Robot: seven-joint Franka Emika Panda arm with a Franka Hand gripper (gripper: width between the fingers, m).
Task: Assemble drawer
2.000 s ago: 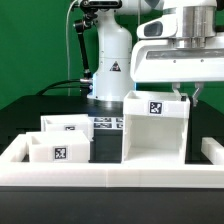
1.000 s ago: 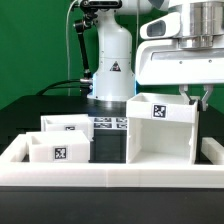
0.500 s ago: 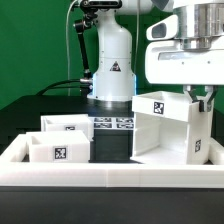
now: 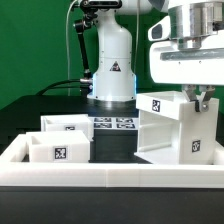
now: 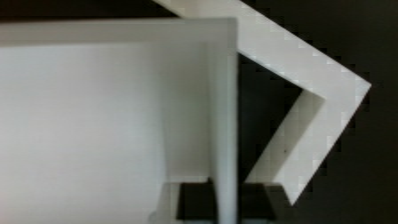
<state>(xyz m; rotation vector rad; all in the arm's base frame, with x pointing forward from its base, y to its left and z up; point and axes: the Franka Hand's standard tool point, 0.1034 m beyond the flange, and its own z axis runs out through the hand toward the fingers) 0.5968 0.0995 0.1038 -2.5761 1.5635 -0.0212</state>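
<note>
The large white hollow drawer casing (image 4: 166, 136) stands on the black table at the exterior view's right, turned at an angle, with a tag on its side wall. My gripper (image 4: 203, 100) is shut on the casing's upper right wall. In the wrist view the thin white wall (image 5: 228, 120) runs between my dark fingers (image 5: 199, 202), and my gripper (image 5: 230, 203) pinches it. Two smaller white box trays sit at the exterior view's left: one behind (image 4: 66, 125) and one in front (image 4: 57, 150) with a tag on its face.
The low white border wall (image 4: 100, 177) runs along the front and sides. The marker board (image 4: 114, 124) lies flat between the trays and the casing. The white robot base (image 4: 112, 60) stands behind it.
The casing, held in my gripper, has slid toward the exterior view's right and turned, so its side wall now faces more to the front. The two trays have not moved.
</note>
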